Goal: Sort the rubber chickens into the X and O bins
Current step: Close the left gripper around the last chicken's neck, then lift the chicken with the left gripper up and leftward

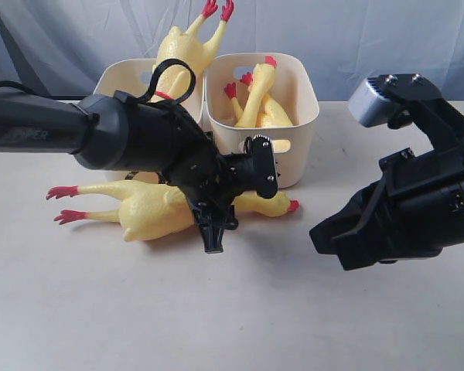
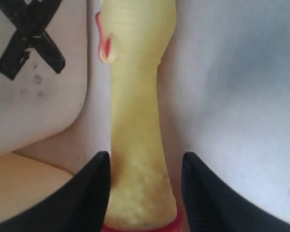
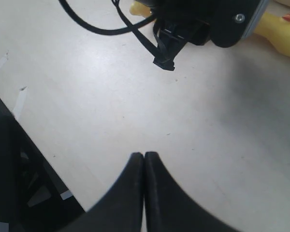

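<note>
A large yellow rubber chicken (image 1: 151, 212) lies on the table with its red feet to the left and its head by the right bin. My left gripper (image 1: 216, 224) is open and straddles its neck (image 2: 135, 121) just past a red band (image 2: 140, 226); one finger touches the neck and the other stands off. The X-marked bin (image 2: 34, 72) sits beside the head. Another chicken (image 1: 185, 50) stands feet-up in the left bin (image 1: 120, 81). Two chickens (image 1: 259, 104) lie in the right bin (image 1: 305, 100). My right gripper (image 1: 325, 232) is shut on nothing and hovers over bare table (image 3: 144, 155).
The bins stand side by side at the back of the table against a grey cloth backdrop. My left arm and its cable loop (image 1: 170, 77) cross in front of the left bin. A dark frame (image 3: 9, 183) borders the table in the right wrist view.
</note>
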`<action>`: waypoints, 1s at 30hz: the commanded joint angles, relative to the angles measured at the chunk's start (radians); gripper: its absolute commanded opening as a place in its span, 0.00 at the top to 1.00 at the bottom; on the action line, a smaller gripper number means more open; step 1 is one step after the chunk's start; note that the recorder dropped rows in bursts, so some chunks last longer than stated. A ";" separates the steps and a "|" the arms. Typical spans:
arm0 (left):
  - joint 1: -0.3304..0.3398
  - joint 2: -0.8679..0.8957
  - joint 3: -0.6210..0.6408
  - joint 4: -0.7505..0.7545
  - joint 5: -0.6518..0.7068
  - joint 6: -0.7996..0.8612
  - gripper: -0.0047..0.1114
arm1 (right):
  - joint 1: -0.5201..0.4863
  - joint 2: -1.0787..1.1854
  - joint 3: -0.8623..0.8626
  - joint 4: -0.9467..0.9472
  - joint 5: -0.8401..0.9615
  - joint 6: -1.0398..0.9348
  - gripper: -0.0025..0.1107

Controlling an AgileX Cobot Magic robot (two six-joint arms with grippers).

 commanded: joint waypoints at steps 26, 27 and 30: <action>-0.005 0.068 0.001 0.126 -0.044 -0.124 0.80 | -0.002 -0.003 0.004 0.002 -0.009 -0.004 0.99; -0.005 0.068 0.001 0.126 -0.042 -0.124 0.79 | -0.002 -0.003 0.004 0.002 -0.009 -0.004 0.99; -0.005 0.068 0.001 0.122 -0.027 -0.124 0.81 | -0.002 -0.003 0.004 0.002 -0.009 -0.004 0.99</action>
